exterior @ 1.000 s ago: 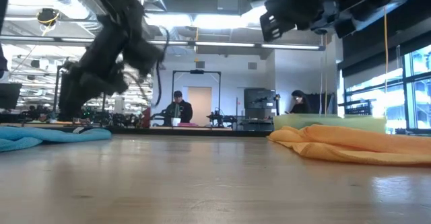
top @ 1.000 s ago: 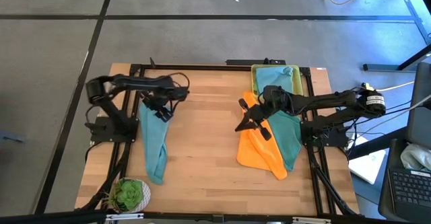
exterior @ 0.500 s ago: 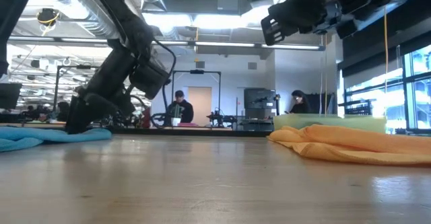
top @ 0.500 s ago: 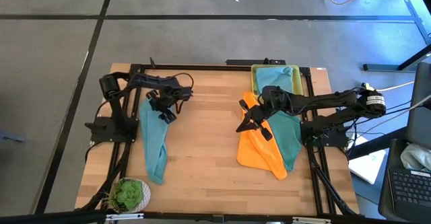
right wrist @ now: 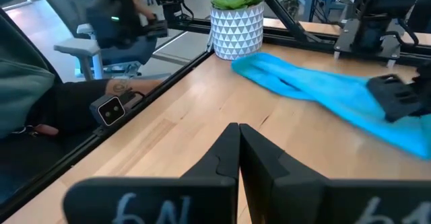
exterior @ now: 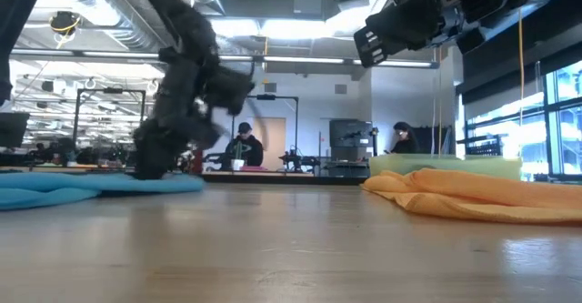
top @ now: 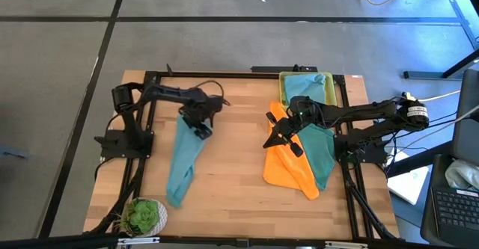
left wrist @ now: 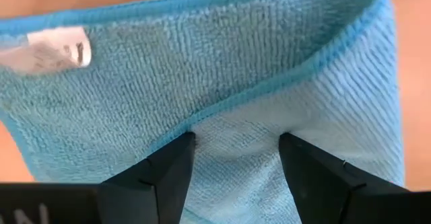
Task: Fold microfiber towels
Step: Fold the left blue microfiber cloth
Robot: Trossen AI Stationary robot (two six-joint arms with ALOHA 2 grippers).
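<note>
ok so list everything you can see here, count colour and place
light blue towel: one, long and bunched, left half of the table
orange towel: one, crumpled, right half of the table
teal towel: one, lying along the orange towel's right side
yellow tray: one, back right corner of the table
towels in the tray: blue-green cloth showing, count cannot be told
potted plant: one, green in a white patterned pot, front left corner
table: one, light wood with a black frame
people: at least three, two in dark clothes in the room behind and one by the table's front edge
left pincer: open, fingers pressed down on the light blue towel's back end
right pincer: shut, empty, above the orange towel's left edge
</note>
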